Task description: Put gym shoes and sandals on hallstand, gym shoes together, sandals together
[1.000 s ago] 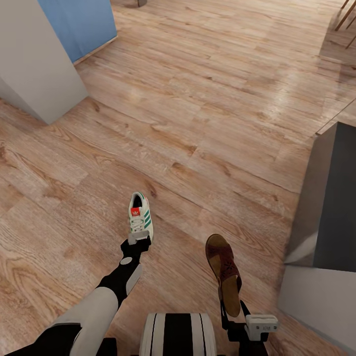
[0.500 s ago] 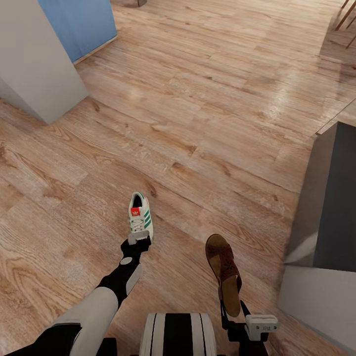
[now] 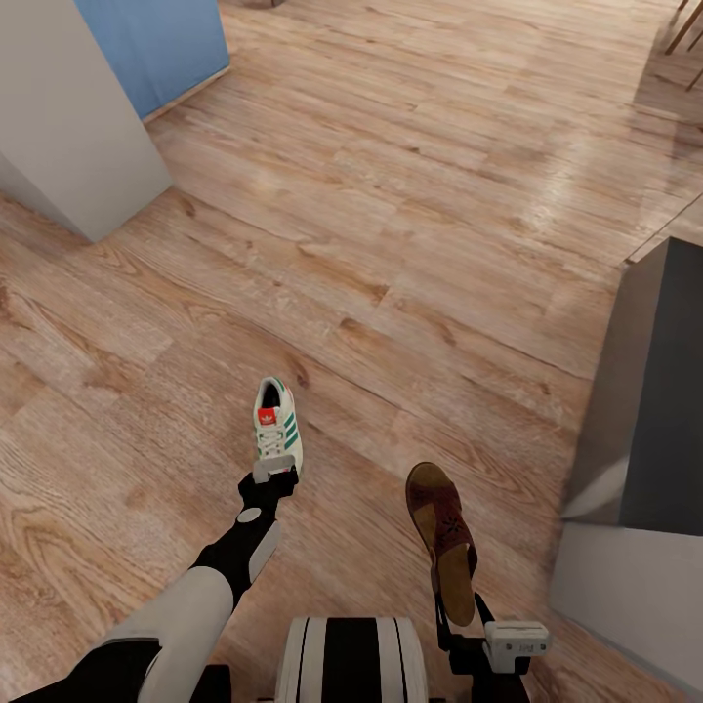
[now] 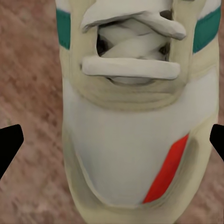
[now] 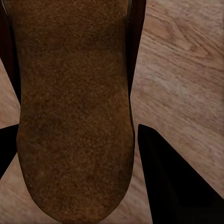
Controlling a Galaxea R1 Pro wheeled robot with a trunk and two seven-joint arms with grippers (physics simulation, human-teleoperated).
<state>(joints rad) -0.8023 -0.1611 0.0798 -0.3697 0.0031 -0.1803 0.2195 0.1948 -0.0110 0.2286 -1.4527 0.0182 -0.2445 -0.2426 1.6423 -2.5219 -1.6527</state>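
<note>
Left gripper (image 3: 274, 475) fingers stand open around the sneaker (image 3: 276, 422) toe; right gripper (image 3: 457, 617) fingers clamp the sandal (image 3: 444, 535) heel, above floor (image 3: 410, 195).

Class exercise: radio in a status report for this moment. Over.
Left end effector open around gym shoe. Right end effector shut on sandal. Wood floor ahead; grey unit at right.
</note>
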